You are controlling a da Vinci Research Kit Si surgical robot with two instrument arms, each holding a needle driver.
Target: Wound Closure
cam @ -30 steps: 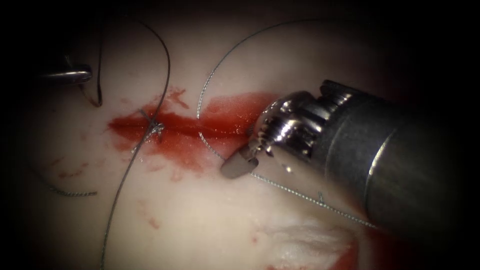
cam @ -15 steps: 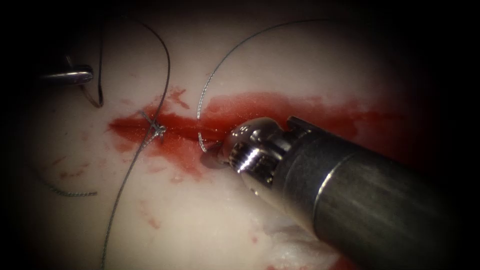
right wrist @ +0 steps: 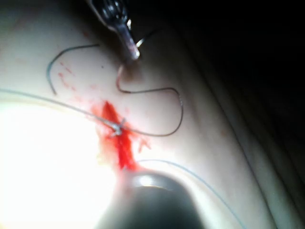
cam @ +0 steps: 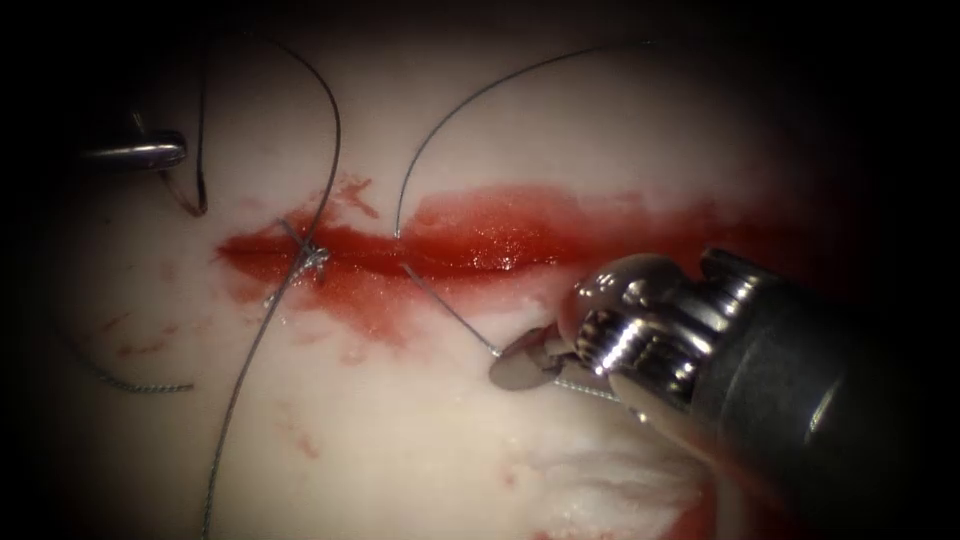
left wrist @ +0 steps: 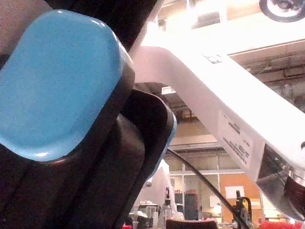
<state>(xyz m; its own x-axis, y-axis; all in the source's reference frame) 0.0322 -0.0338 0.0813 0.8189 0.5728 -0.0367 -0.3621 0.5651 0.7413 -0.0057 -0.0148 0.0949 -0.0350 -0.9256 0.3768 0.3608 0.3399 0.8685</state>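
Observation:
The cut (cam: 470, 245) runs across the tissue (cam: 400, 440) with a tied knot (cam: 313, 258) at its left end. My right tool's jaws (cam: 520, 368) are shut on the grey thread (cam: 450, 312), which comes taut out of the cut's near edge to them. My left tool (cam: 165, 152) rests far left of the cut, shut. It appears to grip the curved needle (cam: 180, 198), which hooks below its tip, out of the tissue. In the right wrist view, dark thread (right wrist: 176, 102) loops from the left tool (right wrist: 129, 53) to the knot (right wrist: 118, 126).
Red fluid (cam: 360, 300) spreads along and below the cut. A loose cut end of thread (cam: 140, 385) lies at lower left. Another strand (cam: 470, 100) arcs from the cut's far edge toward the upper right. A pale frayed patch (cam: 610, 480) sits below the right tool.
The right tool's jaws, open beside the cut a second ago, shut on the thread at its near edge. They then drew back to the lower right, pulling thread out. The left tool stayed still.

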